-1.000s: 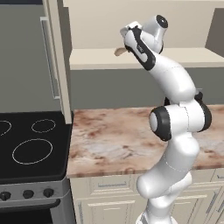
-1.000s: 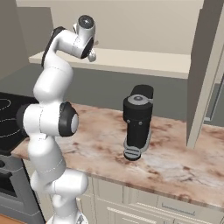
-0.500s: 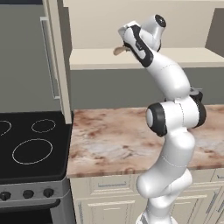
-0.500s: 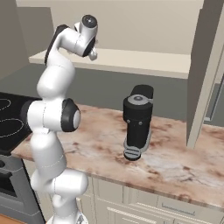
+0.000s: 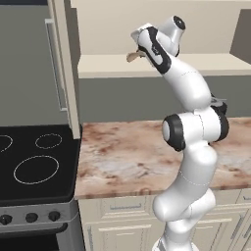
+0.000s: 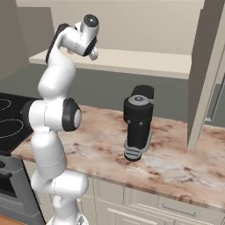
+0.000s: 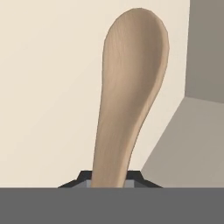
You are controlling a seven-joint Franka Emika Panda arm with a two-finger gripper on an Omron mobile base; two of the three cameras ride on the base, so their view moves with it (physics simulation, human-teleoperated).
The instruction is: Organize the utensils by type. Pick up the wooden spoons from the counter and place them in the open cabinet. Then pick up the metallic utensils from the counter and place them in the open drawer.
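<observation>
My gripper (image 5: pixel 140 53) is raised to the open cabinet, just above the front edge of its cream shelf (image 5: pixel 196 64). It is shut on the handle of a pale tan wooden spoon (image 7: pixel 131 87). In the hand view the spoon's oval bowl points away from me, over the shelf floor and toward the cabinet's left side wall. In the left base view the spoon's bowl (image 5: pixel 132 57) sticks out to the left of the hand. In the right base view the white hand hides most of the gripper (image 6: pixel 93 52), which hangs above the shelf (image 6: pixel 145 62).
A marbled worktop (image 5: pixel 122 157) lies below the cabinet. A black cylindrical appliance (image 6: pixel 138 123) stands on it right of the arm. A black stove (image 5: pixel 34 162) is at the left. The cabinet's open door (image 5: pixel 61 68) hangs beside the shelf.
The arm has straightened a little and its elbow has moved forward. The hand with the spoon has edged slightly forward into the cabinet. The grip is unchanged.
</observation>
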